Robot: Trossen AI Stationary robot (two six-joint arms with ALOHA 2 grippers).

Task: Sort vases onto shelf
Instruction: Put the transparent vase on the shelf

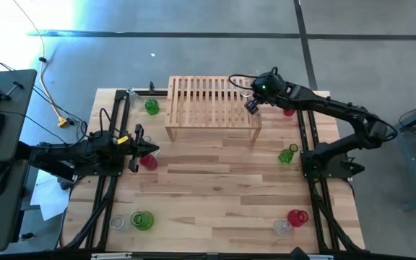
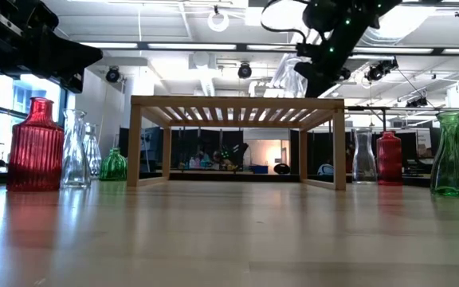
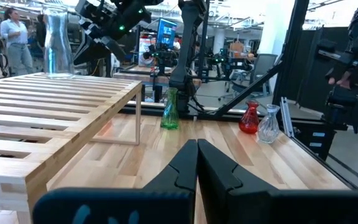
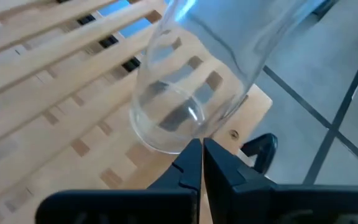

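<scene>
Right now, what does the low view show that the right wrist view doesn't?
Only the low view shows the vases standing on the table: the red ribbed vase, the green vase, and the shelf's legs. Both views show the right gripper, fingers shut, just behind the clear vase, which stands upright near the shelf's corner. Both show the slatted shelf top and that clear vase.

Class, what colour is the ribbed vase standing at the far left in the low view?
Red: the ribbed vase shows best in the low view.
</scene>
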